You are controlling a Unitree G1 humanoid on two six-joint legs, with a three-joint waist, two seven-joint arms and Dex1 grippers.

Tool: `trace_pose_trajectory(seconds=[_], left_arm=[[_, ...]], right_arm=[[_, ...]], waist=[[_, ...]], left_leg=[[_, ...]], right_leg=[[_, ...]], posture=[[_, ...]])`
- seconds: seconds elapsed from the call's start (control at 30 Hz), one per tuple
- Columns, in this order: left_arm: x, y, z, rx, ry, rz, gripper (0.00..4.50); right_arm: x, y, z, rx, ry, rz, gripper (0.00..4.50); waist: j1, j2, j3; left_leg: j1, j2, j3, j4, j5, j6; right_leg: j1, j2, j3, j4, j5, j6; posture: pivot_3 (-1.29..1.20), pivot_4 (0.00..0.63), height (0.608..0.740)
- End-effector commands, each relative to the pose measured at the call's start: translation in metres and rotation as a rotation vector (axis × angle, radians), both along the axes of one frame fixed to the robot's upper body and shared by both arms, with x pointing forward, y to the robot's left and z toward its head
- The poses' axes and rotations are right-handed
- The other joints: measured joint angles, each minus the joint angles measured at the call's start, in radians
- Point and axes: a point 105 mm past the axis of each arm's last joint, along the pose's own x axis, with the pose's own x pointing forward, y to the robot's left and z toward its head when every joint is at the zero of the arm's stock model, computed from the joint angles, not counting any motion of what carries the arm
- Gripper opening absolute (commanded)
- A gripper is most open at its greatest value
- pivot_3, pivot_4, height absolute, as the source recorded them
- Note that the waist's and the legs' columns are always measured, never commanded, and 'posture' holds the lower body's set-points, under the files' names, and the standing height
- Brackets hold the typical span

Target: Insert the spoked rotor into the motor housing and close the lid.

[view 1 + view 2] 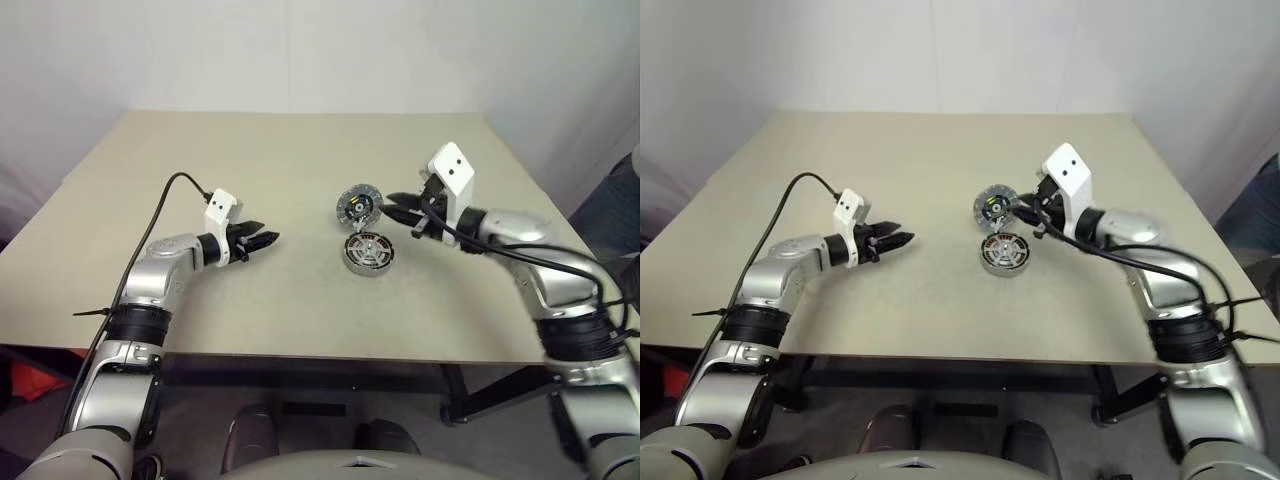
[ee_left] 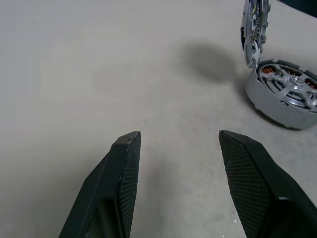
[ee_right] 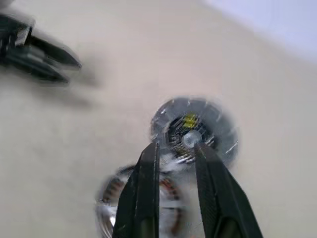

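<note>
The motor housing (image 1: 368,253) lies on the tan table (image 1: 300,150), right of centre. The spoked rotor (image 2: 292,85) sits inside it, with copper windings showing between the spokes. Just above and behind the housing, the lid (image 1: 358,206) stands tipped up on edge, its dark inner face with yellow bits toward me. My right gripper (image 1: 392,207) is just beside the lid's rim, its fingers (image 3: 148,178) slightly open and holding nothing. My left gripper (image 1: 268,240) hovers low over the table to the left of the housing, open and holding nothing, pointing toward it.
A wide stretch of bare tabletop separates my left gripper from the housing. The table's front edge (image 1: 330,355) runs close under both arms. A dark blue shape (image 1: 615,205) stands beyond the table's right side.
</note>
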Motion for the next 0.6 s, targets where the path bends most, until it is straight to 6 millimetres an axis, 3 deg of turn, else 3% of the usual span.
trace_pose_trajectory(seconds=[0.03,0.2,0.33,0.6], left_arm=[[0.008,-0.013,0.023,-0.018,-0.076,-0.043,2.66],[0.011,-0.028,0.032,-0.034,-0.101,-0.081,2.66],[0.009,-0.035,0.031,-0.043,-0.106,-0.093,2.66],[0.003,-0.032,0.024,-0.056,-0.099,-0.065,2.66]], right_arm=[[-0.007,0.005,-0.015,-0.306,-0.046,0.251,1.78],[-0.01,-0.004,-0.041,-0.621,-0.002,0.482,3.4],[-0.001,-0.008,-0.052,-0.796,0.009,0.602,3.4],[0.026,-0.012,-0.06,-0.92,-0.006,0.631,3.4]], waist=[[-0.001,0.0,0.0],[-0.002,0.0,0.0],[-0.01,0.0,0.0],[-0.029,0.0,0.0]], left_leg=[[0.0,0.001,0.0,0.001,0.0,0.0],[-0.003,0.002,0.0,0.005,-0.001,0.002],[-0.007,0.003,0.001,0.009,-0.004,0.006],[-0.009,0.004,0.001,0.013,-0.006,0.01]], right_leg=[[0.0,0.001,0.0,0.0,0.0,0.0],[-0.002,0.001,0.0,0.001,0.001,-0.003],[-0.005,0.002,0.0,0.002,0.002,-0.004],[-0.005,0.002,-0.001,0.003,0.002,-0.004]], posture=[[0.0,0.0,0.74],[0.0,0.0,0.74],[0.0,0.0,0.74],[0.0,0.0,0.74]])
